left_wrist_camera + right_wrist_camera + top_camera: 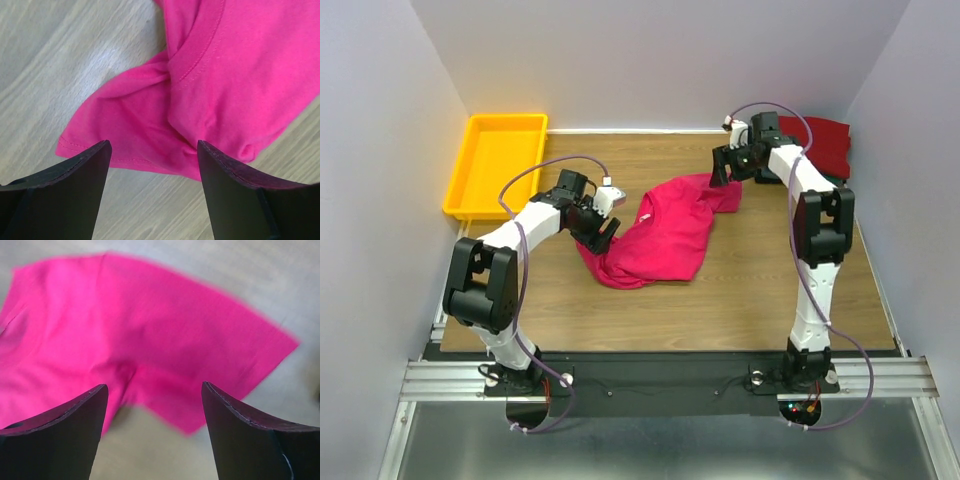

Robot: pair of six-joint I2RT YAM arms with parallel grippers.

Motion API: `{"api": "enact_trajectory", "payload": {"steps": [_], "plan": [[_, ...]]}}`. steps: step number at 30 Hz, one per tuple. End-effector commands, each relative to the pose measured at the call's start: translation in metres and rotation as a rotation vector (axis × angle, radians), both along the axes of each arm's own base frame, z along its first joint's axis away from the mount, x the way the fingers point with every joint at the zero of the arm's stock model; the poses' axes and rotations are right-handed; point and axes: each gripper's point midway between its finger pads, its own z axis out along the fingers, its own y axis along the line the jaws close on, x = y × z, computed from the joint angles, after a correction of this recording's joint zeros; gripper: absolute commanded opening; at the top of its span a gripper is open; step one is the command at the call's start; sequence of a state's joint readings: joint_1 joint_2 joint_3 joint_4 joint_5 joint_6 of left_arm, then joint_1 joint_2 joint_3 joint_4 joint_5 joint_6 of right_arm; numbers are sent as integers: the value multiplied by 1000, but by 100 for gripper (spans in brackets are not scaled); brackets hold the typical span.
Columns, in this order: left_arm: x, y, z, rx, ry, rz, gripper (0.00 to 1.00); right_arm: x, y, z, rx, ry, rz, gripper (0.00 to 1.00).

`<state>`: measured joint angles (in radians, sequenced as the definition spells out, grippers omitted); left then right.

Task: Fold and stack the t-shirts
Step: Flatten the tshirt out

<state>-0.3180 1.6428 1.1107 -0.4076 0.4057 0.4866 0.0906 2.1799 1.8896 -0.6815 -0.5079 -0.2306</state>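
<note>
Both left fingers (60, 195) and right fingers (60, 435) gape wide over the rumpled crimson t-shirt (665, 235).

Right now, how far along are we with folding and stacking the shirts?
Done: a dark red t-shirt lies folded at the far right corner, with something darker under it. In hand: the crimson t-shirt lies crumpled mid-table. The left gripper and right gripper are open over opposite edges, neither gripping yet. Left: grasp, spread and fold it, then stack it there.
</note>
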Motion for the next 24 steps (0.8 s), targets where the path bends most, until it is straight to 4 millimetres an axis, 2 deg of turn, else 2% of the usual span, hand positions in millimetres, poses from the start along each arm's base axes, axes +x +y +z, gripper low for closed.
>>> {"api": "enact_trajectory", "payload": {"steps": [1, 3, 5, 6, 7, 9, 10, 11, 13, 15, 17, 18, 19, 20, 21, 22, 23, 24], "plan": [[13, 3, 15, -14, -21, 59, 80, 49, 13, 12, -8, -126, -35, 81], [14, 10, 10, 22, -5, 80, 79, 60, 24, -7, -22, -117, -18, 81], [14, 19, 4, 51, 18, 103, 79, 60, 27, -23, -57, -111, -2, 80], [15, 22, 3, 58, 23, 106, 79, 57, 25, -37, -74, -84, -5, 79], [15, 25, 0, 70, 31, 105, 79, 57, 25, -39, -82, -83, -7, 77], [16, 35, -7, 102, 48, 125, 79, 46, 18, -55, -111, -40, -10, 69], [16, 37, -9, 105, 54, 130, 79, 41, 15, -53, -126, -38, -13, 67], [17, 40, -11, 108, 64, 132, 79, 26, 12, -66, -144, 5, -3, 62], [13, 48, -27, 130, 121, 135, 74, -1, 3, -77, -195, 53, 37, 58], [9, 55, -34, 143, 161, 136, 66, -26, -6, -87, -243, 123, 63, 54], [6, 60, -41, 160, 177, 128, 61, -49, -16, -87, -295, 166, 90, 45], [4, 65, -43, 175, 188, 128, 54, -75, -25, -96, -332, 229, 133, 44], [1, 68, -47, 189, 193, 119, 51, -86, -32, -96, -366, 247, 150, 39], [0, 72, -49, 202, 196, 117, 46, -92, -37, -82, -391, 220, 180, 37], [-3, 86, -53, 242, 202, 132, 33, -131, -47, -85, -421, 300, 228, 33], [-3, 86, -53, 244, 199, 126, 33, -131, -46, -85, -422, 293, 247, 33], [-4, 91, -54, 254, 201, 129, 28, -145, -49, -82, -426, 311, 269, 33], [-5, 97, -53, 264, 209, 133, 22, -160, -51, -69, -426, 317, 291, 33]]}}
